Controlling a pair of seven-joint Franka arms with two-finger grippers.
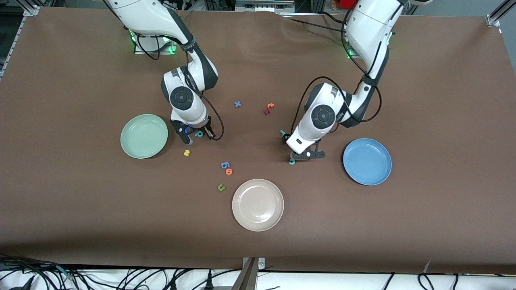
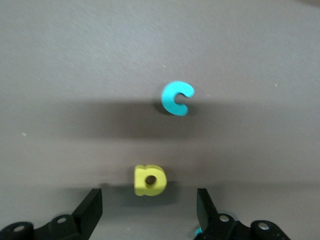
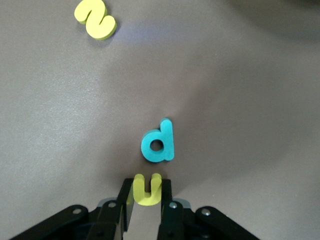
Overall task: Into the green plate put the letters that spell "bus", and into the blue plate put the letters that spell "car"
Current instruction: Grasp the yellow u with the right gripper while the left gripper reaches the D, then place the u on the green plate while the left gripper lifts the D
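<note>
My right gripper (image 3: 147, 194) is shut on the yellow "u" (image 3: 147, 188), low over the table beside the green plate (image 1: 144, 136). The teal "d" (image 3: 159, 142) lies just ahead of its fingertips and shows in the front view by the gripper (image 1: 198, 133). The yellow "s" (image 1: 186, 152) lies nearer the camera. My left gripper (image 2: 148, 212) is open beside the blue plate (image 1: 367, 161). The yellow "a" (image 2: 149, 180) lies just ahead of the gap between its fingers, touching neither. The teal "c" (image 2: 177, 98) lies farther out. A small teal letter (image 1: 292, 161) sits by one fingertip.
A cream-white plate (image 1: 258, 204) sits near the table's front. A blue "6" piece (image 1: 225, 164), an orange "o" (image 1: 229, 171) and a dark green "u" (image 1: 221, 187) lie between the arms. A blue "x" (image 1: 237, 104) and a red and orange pair (image 1: 269, 108) lie nearer the bases.
</note>
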